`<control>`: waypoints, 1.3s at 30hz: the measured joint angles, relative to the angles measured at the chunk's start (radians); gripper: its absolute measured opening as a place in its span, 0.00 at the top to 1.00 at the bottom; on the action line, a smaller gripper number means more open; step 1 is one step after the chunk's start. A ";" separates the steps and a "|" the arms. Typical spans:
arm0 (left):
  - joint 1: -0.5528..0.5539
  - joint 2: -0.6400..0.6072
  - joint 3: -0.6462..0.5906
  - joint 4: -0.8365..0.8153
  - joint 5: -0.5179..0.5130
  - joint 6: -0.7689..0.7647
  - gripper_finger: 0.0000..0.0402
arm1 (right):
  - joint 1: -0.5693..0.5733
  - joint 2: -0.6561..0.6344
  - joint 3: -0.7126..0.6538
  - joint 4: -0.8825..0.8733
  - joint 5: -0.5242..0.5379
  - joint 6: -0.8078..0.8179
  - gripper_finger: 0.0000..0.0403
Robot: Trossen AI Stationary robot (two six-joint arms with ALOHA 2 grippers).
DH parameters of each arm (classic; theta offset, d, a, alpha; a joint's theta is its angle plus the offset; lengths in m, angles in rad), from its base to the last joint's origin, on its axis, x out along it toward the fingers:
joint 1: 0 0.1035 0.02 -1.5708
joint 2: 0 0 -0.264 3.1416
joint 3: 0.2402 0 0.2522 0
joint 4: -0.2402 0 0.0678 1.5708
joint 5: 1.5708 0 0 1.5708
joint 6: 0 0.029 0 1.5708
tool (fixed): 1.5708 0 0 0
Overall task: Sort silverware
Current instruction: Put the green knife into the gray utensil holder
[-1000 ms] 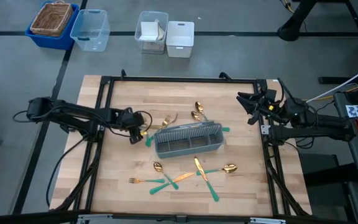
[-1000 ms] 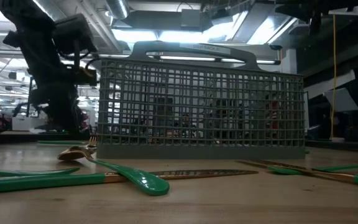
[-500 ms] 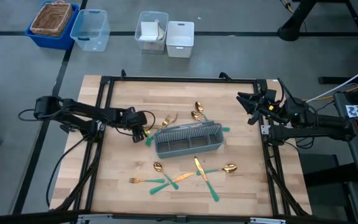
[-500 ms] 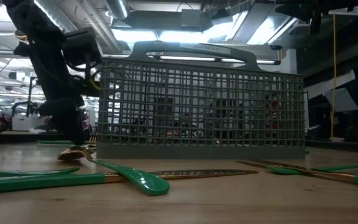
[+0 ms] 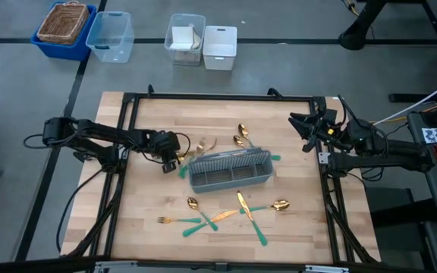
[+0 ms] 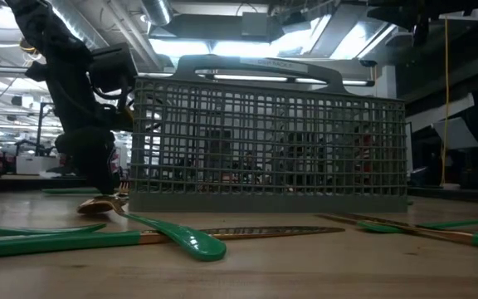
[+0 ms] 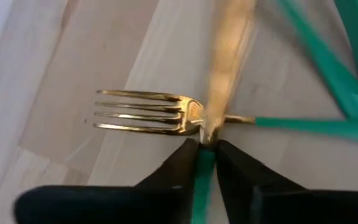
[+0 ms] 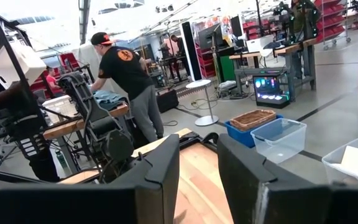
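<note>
No readable writing; left gripper (image 7: 204,155) low at the bench (image 5: 158,243), pinching a teal handle (image 7: 201,186) beside a fork (image 7: 145,112); right gripper (image 8: 197,180) parted, raised

caddy (image 5: 230,169) mid-table | loose silverware (image 5: 226,213) before it | forks (image 5: 202,145) behind-left
</note>
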 joint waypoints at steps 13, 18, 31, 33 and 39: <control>0.000 -0.015 -0.002 -0.002 0.001 0.011 0.92 | 0.000 0.000 0.000 -0.015 0.000 0.000 0.73; 0.000 -0.055 -0.006 -0.015 0.020 -0.007 0.95 | 0.000 0.000 0.000 -0.015 0.000 0.000 0.73; 0.000 -0.110 -0.005 -0.142 0.026 -0.019 0.94 | 0.000 0.000 0.000 -0.014 0.000 0.000 0.73; 0.000 -0.111 -0.004 -0.165 0.026 -0.019 0.94 | 0.000 0.000 0.000 -0.014 0.000 0.000 0.73; 0.000 -0.111 -0.001 -0.201 0.012 -0.021 0.92 | 0.000 0.000 0.000 -0.013 0.000 0.000 0.73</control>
